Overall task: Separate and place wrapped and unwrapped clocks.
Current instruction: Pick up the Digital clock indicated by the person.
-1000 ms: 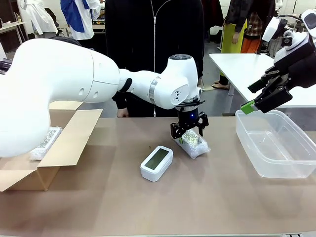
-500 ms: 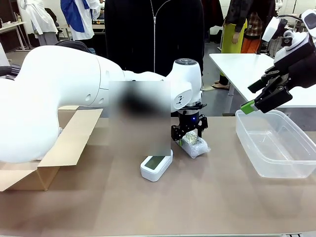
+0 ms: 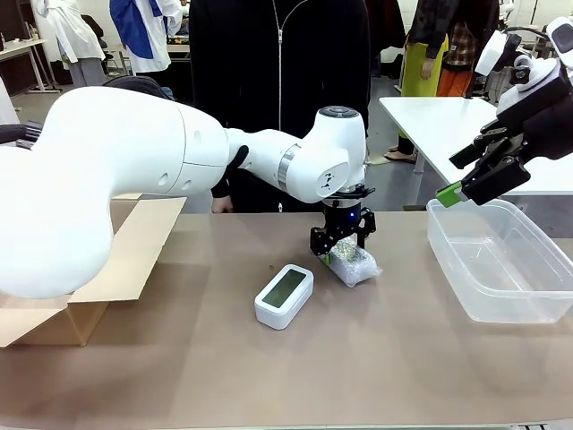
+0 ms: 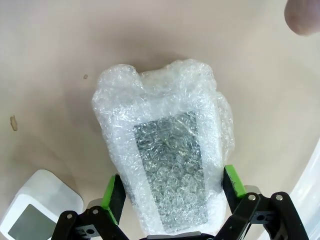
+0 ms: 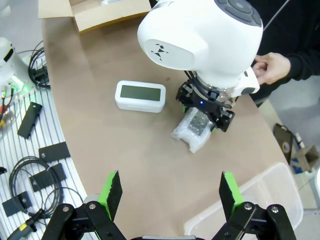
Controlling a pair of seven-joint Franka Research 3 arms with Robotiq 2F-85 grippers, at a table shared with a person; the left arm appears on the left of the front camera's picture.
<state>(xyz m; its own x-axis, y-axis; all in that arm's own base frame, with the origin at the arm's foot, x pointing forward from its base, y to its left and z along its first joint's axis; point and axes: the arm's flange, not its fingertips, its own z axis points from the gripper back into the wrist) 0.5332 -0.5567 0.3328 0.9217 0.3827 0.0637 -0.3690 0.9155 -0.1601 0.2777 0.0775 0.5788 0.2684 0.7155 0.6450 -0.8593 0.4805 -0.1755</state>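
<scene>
**A:** Where is the wrapped bundle (image 3: pixel 354 262) to be logged?

**B:** On the bench (image 3: pixel 269 385), right of centre and toward the far side. It is near the bare white clock (image 3: pixel 285 296), to its right, and the two are not touching. The bundle is straddled across its width by the left jaws. In the left wrist view the green pads (image 4: pixel 114 197) are seen standing beside the crinkly wrap on both sides. No lift is noted, and the bundle is judged to be resting on the bench.

**A:** And the right jaws?

**B:** Spread wide with nothing between them. They are held high above the far left corner of the clear plastic tub (image 3: pixel 452 260) at the right.

**A:** What can be entered as done?

**B:** Little that can be verified. The tub is seen to be empty. The inside of the cardboard box (image 3: pixel 134 251) at the left is hidden by the left arm, so its contents cannot be told. The bare clock is ungripped and lies screen up.

**A:** What is left?

**B:** Most of it, by estimate. The bundle is yet to be gripped, lifted and carried to its container, and the bare clock is to be placed apart from it. Which container is meant for which kind cannot be settled from the layout.
</scene>
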